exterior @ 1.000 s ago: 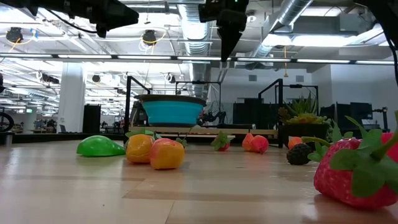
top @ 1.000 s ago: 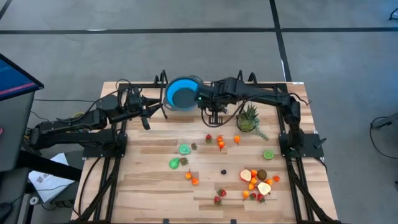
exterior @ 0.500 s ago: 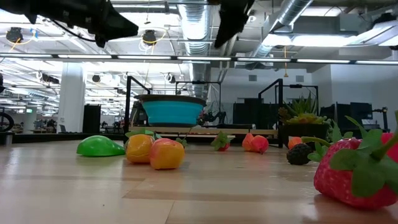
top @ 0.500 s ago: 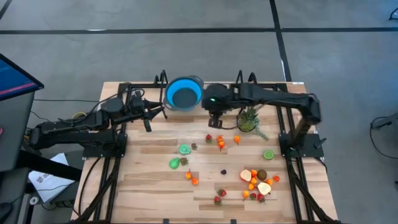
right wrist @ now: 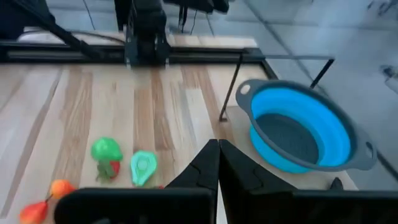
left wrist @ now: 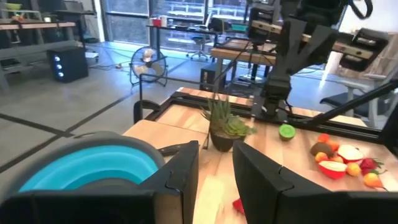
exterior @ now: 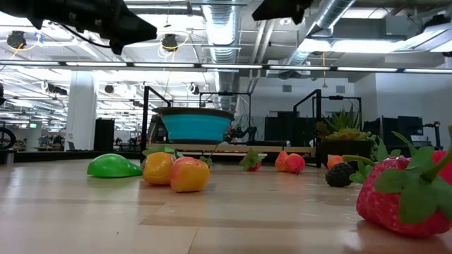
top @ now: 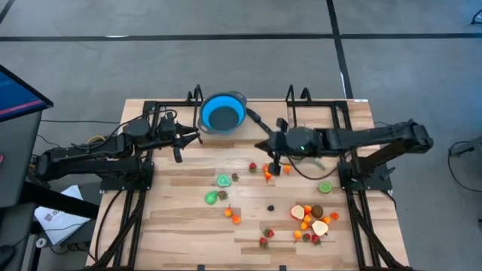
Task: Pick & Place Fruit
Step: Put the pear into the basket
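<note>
Small toy fruits lie scattered on the wooden table (top: 173, 226): a strawberry (top: 253, 166), orange pieces (top: 267, 175), green ones (top: 224, 181), a lime (top: 324, 187) and a cluster (top: 312, 222) at the near right. My right gripper (top: 265, 145) (right wrist: 217, 155) hovers shut and empty above the strawberry and orange pieces, slanting down toward the table's left. My left gripper (top: 188, 135) (left wrist: 214, 152) stands level and open beside the blue bowl (top: 223, 114), with nothing between its fingers.
The blue bowl sits at the far middle of the table. A spiky green plant (left wrist: 224, 121) stands partly under my right arm. Black frame rails (top: 143, 196) run along both sides. In the low view a big strawberry (exterior: 406, 194) is close.
My right arm has moved toward the table's near side and stretched out. Its gripper has tipped up from pointing straight down beside the bowl to slanting, and it stays shut and empty. The fruits have not moved.
</note>
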Controlling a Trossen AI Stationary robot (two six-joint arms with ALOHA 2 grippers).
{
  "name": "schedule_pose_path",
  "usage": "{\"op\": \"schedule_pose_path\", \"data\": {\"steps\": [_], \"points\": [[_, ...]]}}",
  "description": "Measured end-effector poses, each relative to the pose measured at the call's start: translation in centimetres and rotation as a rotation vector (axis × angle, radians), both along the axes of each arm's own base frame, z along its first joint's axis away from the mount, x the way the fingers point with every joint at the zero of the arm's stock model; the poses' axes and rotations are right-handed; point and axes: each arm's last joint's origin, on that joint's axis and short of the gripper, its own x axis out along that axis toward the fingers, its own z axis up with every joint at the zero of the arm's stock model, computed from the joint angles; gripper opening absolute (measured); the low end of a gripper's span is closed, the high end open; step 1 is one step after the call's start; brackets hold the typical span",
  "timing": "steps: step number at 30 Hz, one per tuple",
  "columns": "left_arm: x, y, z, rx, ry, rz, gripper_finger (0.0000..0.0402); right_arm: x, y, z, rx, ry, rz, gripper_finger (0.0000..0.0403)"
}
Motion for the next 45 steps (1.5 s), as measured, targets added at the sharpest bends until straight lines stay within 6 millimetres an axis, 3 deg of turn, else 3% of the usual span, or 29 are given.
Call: {"op": "schedule_pose_path", "data": {"steps": [8, 18, 45], "points": [[0.1, -0.2, 0.0, -0.003, -0.003, -0.065, 0.0092, -1.6, 2.8, -2.6, 0.091, -0.033, -0.105, 0.0000], [0.1, -0.2, 0.1, -0.003, -0.008, -0.065, 0.0092, -2.7, 5.5, -4.4, 0.177, 0.057, -0.170, 0.0000], [0.1, -0.2, 0.1, -0.002, -0.010, -0.065, 0.0092, -2.7, 4.7, -4.7, 0.158, 0.096, -0.188, 0.0000]]}}
